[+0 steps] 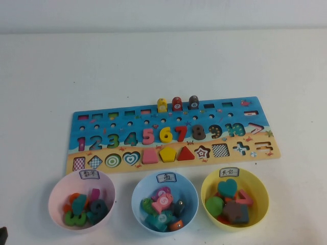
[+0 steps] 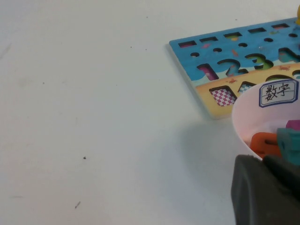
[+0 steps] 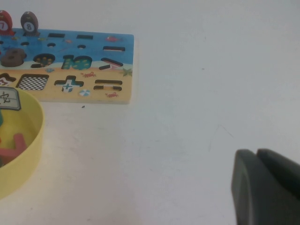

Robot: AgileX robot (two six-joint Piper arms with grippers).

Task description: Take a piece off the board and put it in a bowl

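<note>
The left gripper is seen closed and empty beside the pink bowl, in front of the board. The teal piece is lodged inside that bowl. The right gripper, fingers pressed together, is parked right of the yellow bowl.

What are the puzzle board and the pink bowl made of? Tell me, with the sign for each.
Puzzle board: probably wood, a thick flat slab with cut slots and a matte printed face. Pink bowl: likely plastic, with a thin, smooth, slightly translucent wall and a faint sheen. Left claw is shut beside that bowl; right claw is shut near the yellow bowl.
</note>
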